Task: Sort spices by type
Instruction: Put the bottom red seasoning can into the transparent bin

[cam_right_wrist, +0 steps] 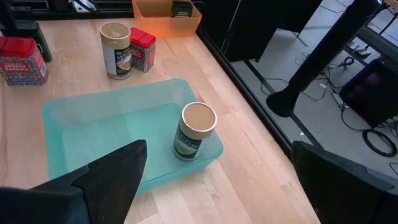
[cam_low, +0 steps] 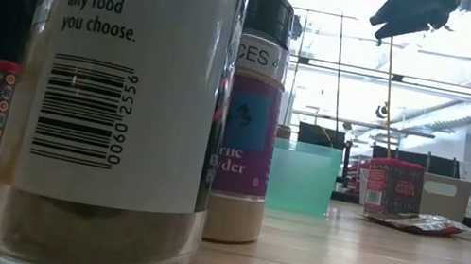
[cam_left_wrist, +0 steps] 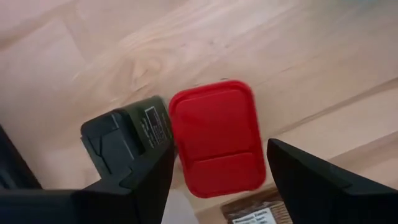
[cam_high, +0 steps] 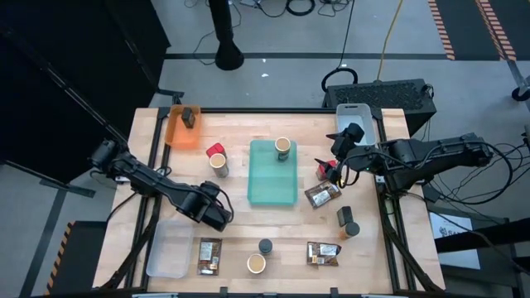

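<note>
Reading this as the pick step for one spice: your left gripper [cam_high: 217,213] hangs over a red square box [cam_left_wrist: 216,134] in the left half of the tabletop, between the teal tray [cam_high: 273,194] and the clear tray [cam_high: 168,252] at the left corner. The jaws are part open and still above the box. Neither finger is down at its side, so I judge it's not gripped yet. The box sits flat on the wood, lid up. A dark box [cam_left_wrist: 124,134] is just beside it, maybe touching; can't tell. A brown packet [cam_left_wrist: 252,211] lies close on the other side. Your right gripper [cam_high: 338,165] waits right of the teal tray, next to another red box [cam_high: 325,171], jaws wide with nothing between them. Sorting is barely started: one tan jar [cam_right_wrist: 194,130] stands in the teal tray and one dark item [cam_high: 190,117] in the orange bin [cam_high: 175,132]. A third red box [cam_high: 215,150], the other jars and the packets are loose on the tabletop. For the next move you need to centre on the red box and keep the near finger off the dark neighbour so it doesn't get dragged or tipped. Then close on the flat sides and lift straight up. The destination for reds isn't obvious from here; grouping it with the red box near the orange bin looks sensible.
</note>
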Motion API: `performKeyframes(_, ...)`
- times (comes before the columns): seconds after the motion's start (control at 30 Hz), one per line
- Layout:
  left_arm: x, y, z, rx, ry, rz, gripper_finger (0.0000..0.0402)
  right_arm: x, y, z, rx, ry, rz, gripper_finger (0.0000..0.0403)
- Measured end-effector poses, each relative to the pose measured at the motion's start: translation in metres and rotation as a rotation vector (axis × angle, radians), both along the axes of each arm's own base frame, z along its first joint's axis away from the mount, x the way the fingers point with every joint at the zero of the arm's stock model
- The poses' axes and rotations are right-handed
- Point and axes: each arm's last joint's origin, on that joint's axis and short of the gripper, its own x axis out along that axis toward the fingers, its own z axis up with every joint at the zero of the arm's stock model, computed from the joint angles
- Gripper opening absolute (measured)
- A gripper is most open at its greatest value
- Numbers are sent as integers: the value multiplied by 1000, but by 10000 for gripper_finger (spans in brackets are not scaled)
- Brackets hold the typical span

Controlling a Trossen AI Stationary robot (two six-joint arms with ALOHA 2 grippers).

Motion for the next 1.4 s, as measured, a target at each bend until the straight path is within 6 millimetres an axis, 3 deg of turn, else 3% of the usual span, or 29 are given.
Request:
performKeyframes(0.6,-1,0,-32,-35,-61,-26,257,0,0,0,0,-1,0,384)
performKeyframes(0.77,-2,1,-33,-32,-60,-43,220,0,0,0,-3,2,2,384)
performKeyframes(0.97,-1,0,-32,-48,-43,-90,220,0,0,0,-6,8,3,384)
performKeyframes(1.1,4,-3,-8,-63,-58,-133,220,-1,0,-1,-7,16,4,384)
performKeyframes(1.27,11,-11,49,-91,-161,-144,220,-1,0,-1,-7,18,4,384)
performKeyframes(1.4,0,-27,84,-78,-218,-82,220,-1,0,-1,-8,19,4,384)
